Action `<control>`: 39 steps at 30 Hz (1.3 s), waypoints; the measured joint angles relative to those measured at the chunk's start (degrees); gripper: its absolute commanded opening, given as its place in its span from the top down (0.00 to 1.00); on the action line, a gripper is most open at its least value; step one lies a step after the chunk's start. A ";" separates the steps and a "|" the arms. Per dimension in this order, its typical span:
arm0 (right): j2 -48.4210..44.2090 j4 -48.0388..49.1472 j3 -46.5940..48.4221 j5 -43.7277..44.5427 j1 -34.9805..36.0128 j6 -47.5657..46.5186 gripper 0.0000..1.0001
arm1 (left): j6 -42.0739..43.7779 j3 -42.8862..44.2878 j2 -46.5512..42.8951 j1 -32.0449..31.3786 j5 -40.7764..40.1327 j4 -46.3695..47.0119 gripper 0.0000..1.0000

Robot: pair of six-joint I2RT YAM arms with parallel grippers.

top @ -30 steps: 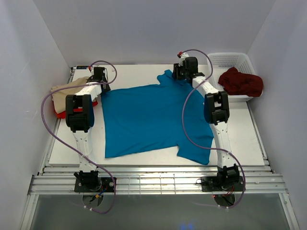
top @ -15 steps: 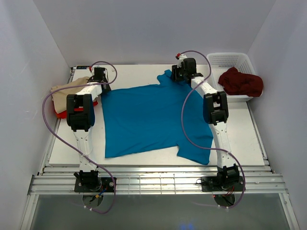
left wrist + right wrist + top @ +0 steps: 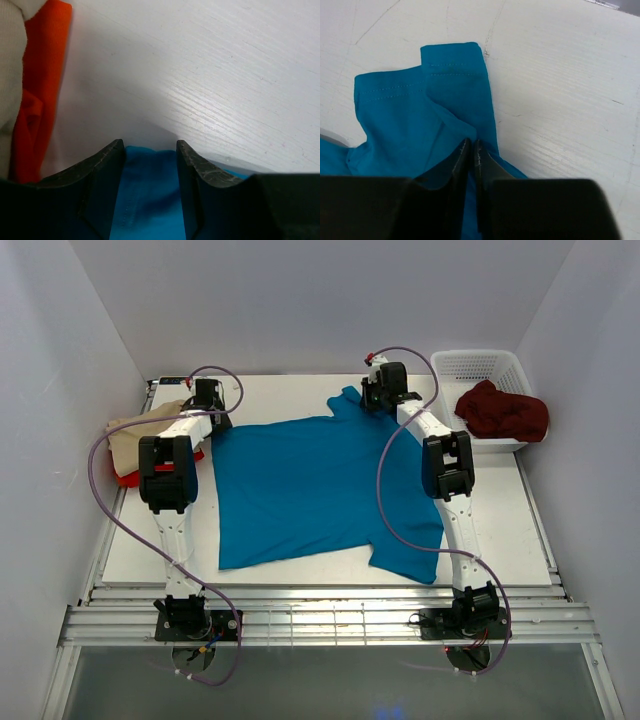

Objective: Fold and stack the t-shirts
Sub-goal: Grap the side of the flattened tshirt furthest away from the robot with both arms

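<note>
Teal t-shirt (image 3: pixel 310 490) lies spread flat in the middle of the table (image 3: pixel 500 530). I see my left gripper (image 3: pixel 150 147) at its far left corner, fingers apart, the hem lying loose between them. My right gripper (image 3: pixel 471 145), at the far right sleeve, is pinched almost closed on a fold of that cloth.
</note>
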 measured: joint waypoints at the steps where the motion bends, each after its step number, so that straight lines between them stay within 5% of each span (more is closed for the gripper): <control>1: 0.02 0.00 0.04 0.17 0.00 0.09 0.92 | -0.04 0.00 0.00 0.07 0.15 0.00 0.43; 8: -0.17 0.90 -0.79 1.36 0.00 0.31 0.92 | -0.24 0.09 0.00 0.11 0.50 -0.33 0.43; 15: -6.93 4.17 -11.74 4.42 0.09 0.09 0.92 | -0.26 0.22 0.00 0.76 1.01 -0.44 0.43; 39: -11.26 3.45 -14.32 6.03 0.09 -0.09 0.92 | -3.06 -3.65 -1.95 2.51 2.54 1.90 0.55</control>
